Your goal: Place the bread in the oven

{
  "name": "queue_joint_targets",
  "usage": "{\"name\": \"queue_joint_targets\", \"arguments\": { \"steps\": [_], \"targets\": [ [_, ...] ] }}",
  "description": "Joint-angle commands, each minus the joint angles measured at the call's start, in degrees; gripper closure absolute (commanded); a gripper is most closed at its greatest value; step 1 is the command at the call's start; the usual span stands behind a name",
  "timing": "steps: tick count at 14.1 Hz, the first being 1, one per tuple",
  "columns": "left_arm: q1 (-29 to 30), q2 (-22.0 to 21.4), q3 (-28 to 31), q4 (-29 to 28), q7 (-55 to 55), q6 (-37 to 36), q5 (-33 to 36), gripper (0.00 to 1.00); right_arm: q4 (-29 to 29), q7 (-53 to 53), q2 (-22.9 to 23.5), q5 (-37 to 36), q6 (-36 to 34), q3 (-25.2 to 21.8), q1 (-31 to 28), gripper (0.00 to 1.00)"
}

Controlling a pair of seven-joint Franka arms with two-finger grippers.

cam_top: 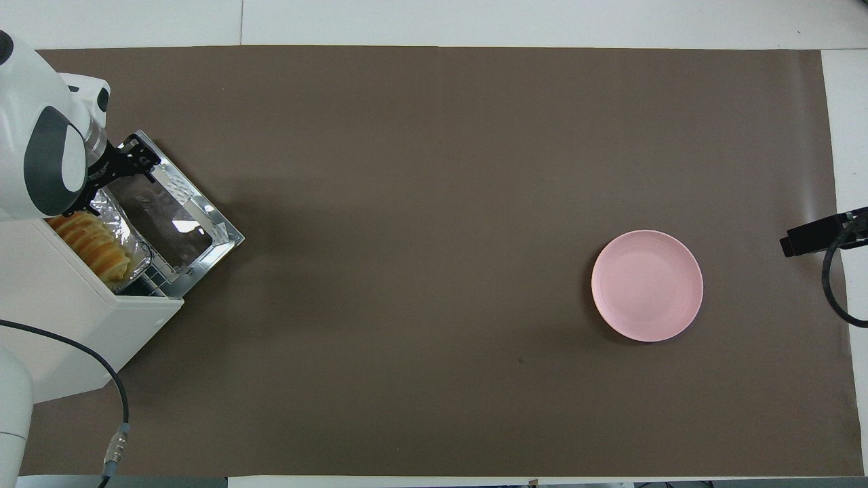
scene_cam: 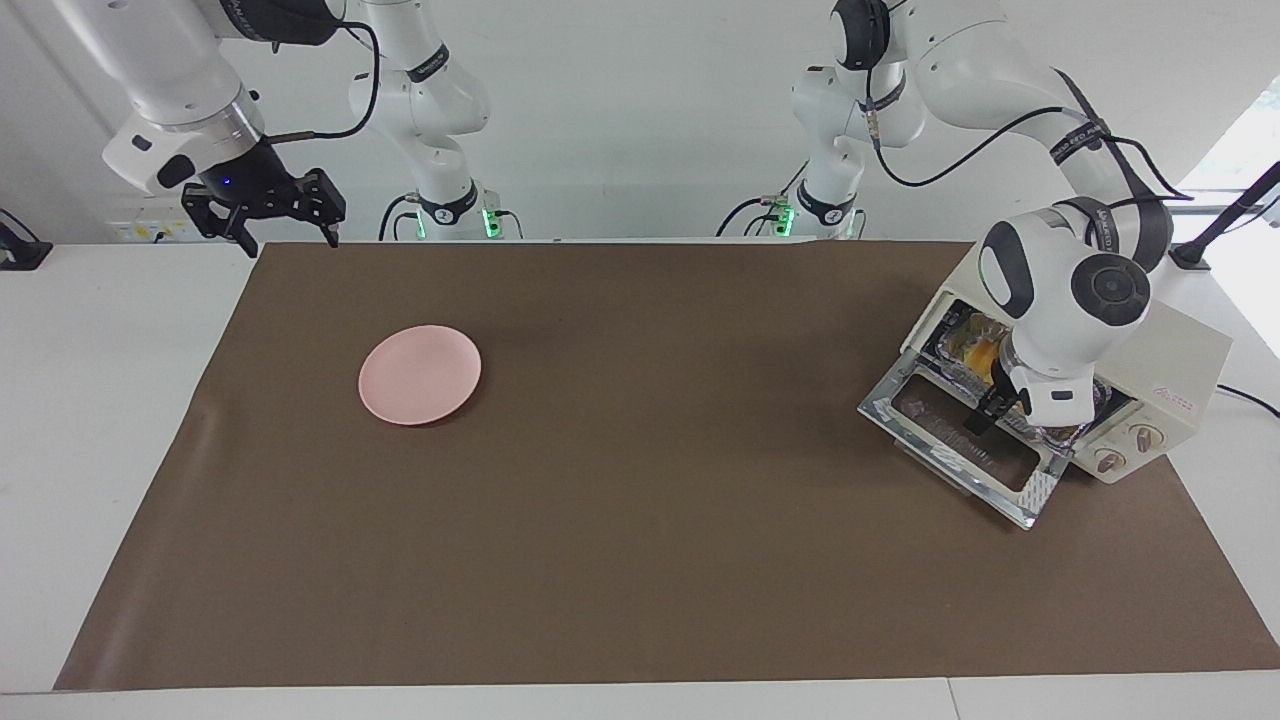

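Observation:
The cream-white oven (scene_cam: 1185, 365) stands at the left arm's end of the table with its glass door (scene_cam: 955, 450) dropped open. The golden ridged bread (scene_cam: 983, 352) lies on a crinkled foil tray (scene_cam: 948, 335) inside the oven's mouth. It also shows in the overhead view (cam_top: 91, 240), on the foil tray (cam_top: 129, 234) within the oven (cam_top: 68, 312). My left gripper (scene_cam: 985, 412) hangs over the open door (cam_top: 176, 224) right at the oven's mouth, beside the tray; it also shows in the overhead view (cam_top: 135, 159). My right gripper (scene_cam: 290, 243) is open and empty, raised over the table's edge at the right arm's end.
A pink plate (scene_cam: 420, 374) lies bare on the brown mat toward the right arm's end; it also shows in the overhead view (cam_top: 647, 285). The oven's two knobs (scene_cam: 1125, 450) sit beside the door. A black cable runs from the oven off the table.

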Motion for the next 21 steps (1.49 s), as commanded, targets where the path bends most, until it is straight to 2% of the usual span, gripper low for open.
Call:
{"name": "queue_joint_targets", "arguments": {
  "steps": [1, 3, 7, 9, 10, 11, 14, 15, 18, 21],
  "targets": [
    [-0.6, -1.8, 0.2, 2.3, 2.1, -2.3, 1.2, 0.0, -0.9, 0.7, -0.8, -0.5, -0.3, 0.5, -0.4, 0.0],
    [-0.6, -4.2, 0.2, 5.0, 7.3, -8.9, 0.8, 0.0, -0.9, 0.7, -0.8, -0.5, -0.3, 0.5, -0.4, 0.0],
    [-0.7, -15.0, -0.1, 4.3, 25.4, -20.7, 0.9, 0.0, -0.9, 0.7, -0.8, -0.5, -0.3, 0.5, -0.4, 0.0],
    [-1.4, -17.7, -0.2, 4.1, 33.1, -24.2, 1.2, 0.0, -0.9, 0.7, -0.8, -0.5, -0.3, 0.5, -0.4, 0.0],
    [0.0, -18.8, -1.7, 4.2, 36.2, -26.0, 1.3, 0.0, -0.9, 0.7, -0.8, -0.5, -0.3, 0.5, -0.4, 0.0],
    [3.6, -20.1, -5.0, 4.3, 37.6, -27.2, 1.3, 0.0, -0.9, 0.7, -0.8, -0.5, -0.3, 0.5, -0.4, 0.0],
    [23.5, -22.8, -27.0, 3.7, 38.0, -28.3, 1.3, 0.0, -0.9, 0.7, -0.8, -0.5, -0.3, 0.5, -0.4, 0.0],
    [27.3, -24.3, -30.2, 2.4, 38.2, -28.2, 1.3, 0.0, -0.9, 0.7, -0.8, -0.5, -0.3, 0.5, -0.4, 0.0],
    [26.6, -24.8, -30.0, 2.5, 38.2, -28.5, 1.3, 0.0, -0.9, 0.7, -0.8, -0.5, -0.3, 0.5, -0.4, 0.0],
    [26.4, -27.1, -30.5, -0.7, 38.0, -27.8, 1.3, 0.0, -0.9, 0.7, -0.8, -0.5, -0.3, 0.5, -0.4, 0.0]
  ]
}}
